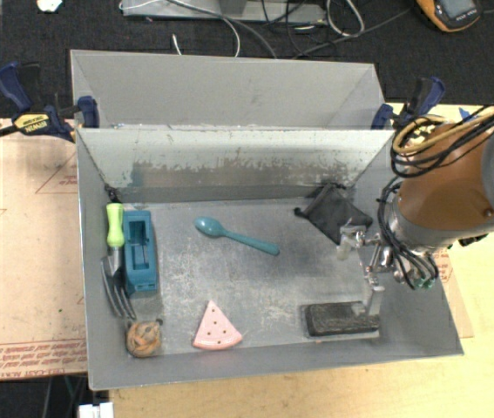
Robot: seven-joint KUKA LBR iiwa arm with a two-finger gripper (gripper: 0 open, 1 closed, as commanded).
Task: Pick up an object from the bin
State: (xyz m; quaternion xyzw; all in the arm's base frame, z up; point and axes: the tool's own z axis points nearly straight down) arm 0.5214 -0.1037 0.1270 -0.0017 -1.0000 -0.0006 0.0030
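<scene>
Okay, gripper (374,306) hangs low at the right end of a dark grey flat block (341,319), which lies front-right in the bin (273,287). Can't tell if it's open or closed; nothing visibly held. Best bet: centre over the block, straddle its short width, stay off the front wall, then close.
</scene>
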